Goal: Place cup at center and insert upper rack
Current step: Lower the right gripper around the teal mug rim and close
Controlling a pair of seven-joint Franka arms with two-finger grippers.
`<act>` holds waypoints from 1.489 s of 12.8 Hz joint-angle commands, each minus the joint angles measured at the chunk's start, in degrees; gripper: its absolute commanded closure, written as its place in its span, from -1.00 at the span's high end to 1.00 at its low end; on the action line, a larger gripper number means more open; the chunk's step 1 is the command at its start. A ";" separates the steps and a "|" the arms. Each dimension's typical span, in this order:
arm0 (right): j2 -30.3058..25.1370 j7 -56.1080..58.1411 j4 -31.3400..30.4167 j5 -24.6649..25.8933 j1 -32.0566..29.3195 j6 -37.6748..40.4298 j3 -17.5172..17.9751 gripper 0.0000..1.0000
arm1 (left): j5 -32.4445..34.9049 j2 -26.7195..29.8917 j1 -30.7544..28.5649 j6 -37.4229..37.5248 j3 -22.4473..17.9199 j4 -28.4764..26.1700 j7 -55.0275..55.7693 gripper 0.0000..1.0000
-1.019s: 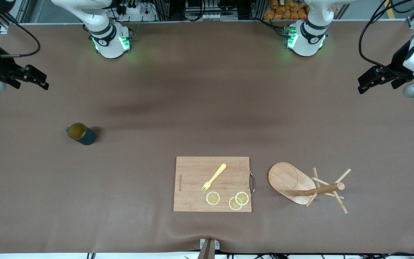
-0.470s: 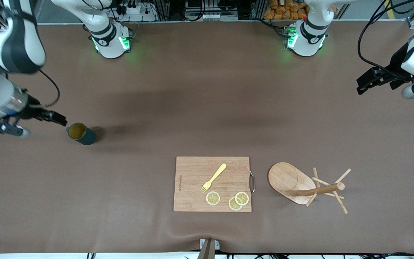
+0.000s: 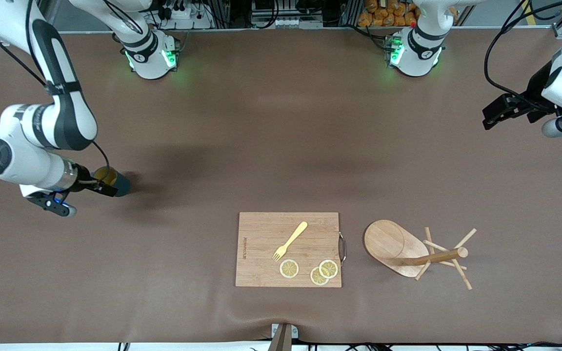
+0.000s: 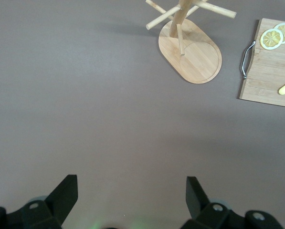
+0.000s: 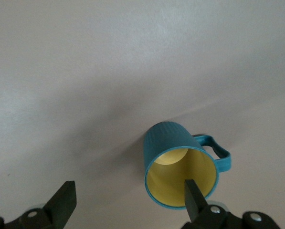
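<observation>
Right hand [image 3: 99,188], fingers spread and holding nothing, sits at the upright cup [image 3: 111,181] toward the right arm's end of the counter [image 3: 281,146], one finger over its rim (left hand [image 3: 498,113] waits open, well apart).

Cup and upper rack at rest on the surface.

The cup [image 3: 115,181], a ribbed dark teal mug with a yellowish inside [image 5: 180,171] and a small side handle, stands upright, mouth up, toward the right arm's end. The upper rack [image 3: 415,252], a light wooden mug tree, stands upright on its oval base [image 4: 192,55] with thin angled pegs, at about 4 o'clock from the cup, well apart and nearer the front camera.
</observation>
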State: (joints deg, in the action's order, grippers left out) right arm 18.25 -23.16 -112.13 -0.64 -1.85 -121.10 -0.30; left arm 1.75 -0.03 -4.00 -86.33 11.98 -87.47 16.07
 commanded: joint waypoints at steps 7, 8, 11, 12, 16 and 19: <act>5.39 -4.43 1.03 -0.07 -0.96 -0.53 0.21 1.00 | -0.17 0.03 -0.13 0.11 0.50 -0.06 0.01 1.00; 5.74 -4.52 1.03 -0.15 -0.96 -0.62 0.21 0.96 | -0.17 0.03 -0.04 0.11 0.50 -0.15 0.01 1.00; 6.36 -4.52 0.77 -0.15 -1.14 -1.59 0.21 0.00 | -0.17 0.03 -0.13 0.11 0.59 -0.15 0.01 1.00; 6.36 -4.44 0.68 -0.07 -1.14 -1.50 0.21 -0.39 | -0.17 0.03 -0.13 0.11 0.59 0.11 0.01 1.00; 6.97 -4.35 0.77 0.46 -1.14 -2.82 0.21 -1.00 | -0.26 0.11 -0.22 0.11 0.59 0.02 0.01 1.00; 6.80 -4.35 1.03 0.73 -0.88 -2.91 0.21 -1.00 | -0.26 0.64 -0.22 0.37 0.59 -0.50 0.01 1.00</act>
State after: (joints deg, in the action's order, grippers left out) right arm 24.55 -26.74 -111.96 -0.47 -2.32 -123.58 -0.62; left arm 1.75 -0.18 -3.97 -86.34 12.29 -87.65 16.07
